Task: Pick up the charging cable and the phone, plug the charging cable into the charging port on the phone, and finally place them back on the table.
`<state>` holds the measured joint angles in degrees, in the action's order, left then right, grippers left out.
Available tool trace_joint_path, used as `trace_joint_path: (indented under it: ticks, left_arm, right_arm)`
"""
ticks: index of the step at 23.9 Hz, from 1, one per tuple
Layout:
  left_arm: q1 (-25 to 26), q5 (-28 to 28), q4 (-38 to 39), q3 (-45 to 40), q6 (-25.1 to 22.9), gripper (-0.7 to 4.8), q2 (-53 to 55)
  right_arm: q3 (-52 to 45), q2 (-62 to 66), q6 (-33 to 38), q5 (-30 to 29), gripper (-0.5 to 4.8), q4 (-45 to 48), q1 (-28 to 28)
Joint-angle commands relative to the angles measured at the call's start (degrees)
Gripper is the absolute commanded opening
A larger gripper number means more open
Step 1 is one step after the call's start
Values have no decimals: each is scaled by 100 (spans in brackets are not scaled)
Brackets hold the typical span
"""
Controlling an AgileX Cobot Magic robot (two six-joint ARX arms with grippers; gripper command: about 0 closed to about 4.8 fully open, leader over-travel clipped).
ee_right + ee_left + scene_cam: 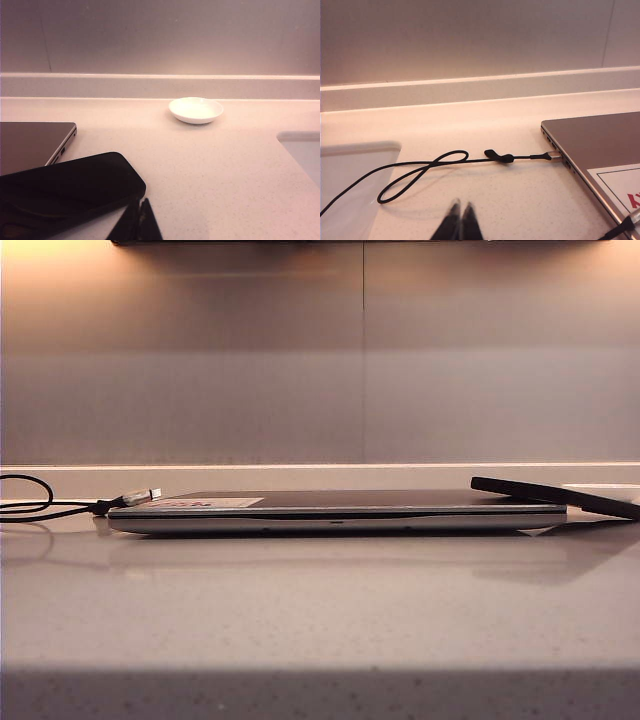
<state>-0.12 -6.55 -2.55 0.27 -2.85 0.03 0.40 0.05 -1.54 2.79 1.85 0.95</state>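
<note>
No step of the task is under way yet: both of my claws are empty, jaws pressed together, hanging back from the work. My left gripper hovers above the pale speckled glossy table, short of the thin black charging cable. In the exterior view this cable lies at 9 o'clock, its long axis crosswise, and its small silvery metal plug points toward 3 o'clock, resting on the corner of the wide silver-and-dark laptop-like slab. My right gripper hovers just beside the thin flat black rectangular phone. In the exterior view the phone sits at 3 o'clock, tilted, one end propped on the slab's far end, long axis crosswise. I cannot tell which end carries the port. A shallow white dish stands well apart. In my judgement the next move requires opening both claws, then descending: left onto the cable behind the plug collar, right across the phone's narrow width.
</note>
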Motion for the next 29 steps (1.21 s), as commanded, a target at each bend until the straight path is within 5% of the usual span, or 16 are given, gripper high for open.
trace_joint_path:
  ticks: [1, 13, 23, 29]
  left_arm:
    - [-7, -13, -87, 24, 24, -6, 7]
    - [-7, -13, -448, 188, 400, -6, 7]
    - [-9, -13, -435, 1338, 813, -6, 533]
    - [-212, -13, -752, 2020, 793, -6, 1915]
  right_arm:
    - [13, -11, -15, 7, -6, 96, 2]
    - [369, -7, 13, 9, -6, 79, 2]
    - [2459, 920, 199, -42, -6, -640, 4]
    - [3650, 2356, 199, -903, -6, -645, 177]
